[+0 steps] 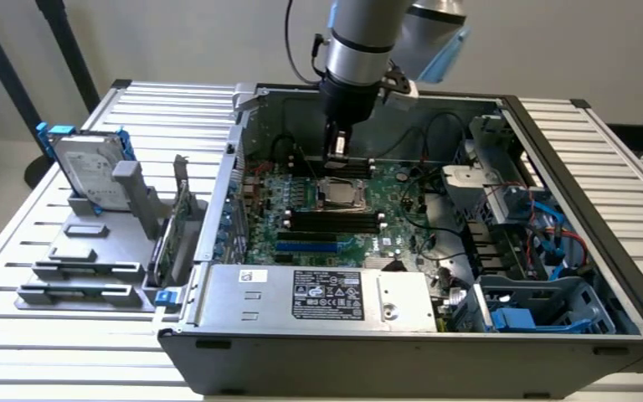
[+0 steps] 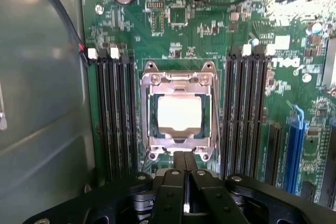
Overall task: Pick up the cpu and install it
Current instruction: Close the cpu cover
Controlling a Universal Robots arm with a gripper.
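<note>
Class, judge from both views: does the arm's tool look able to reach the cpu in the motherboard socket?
Probably yes. The tool, shut, hangs close to the cpu in the open case. The cpu's shiny top lies bare in its socket, and no cable crosses between them.

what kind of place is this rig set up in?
Likely a robotics lab bench for PC assembly: an open desktop case lies on a slatted metal table, a grey parts fixture beside it holds a hard drive, and a robot arm reaches into the case.
</note>
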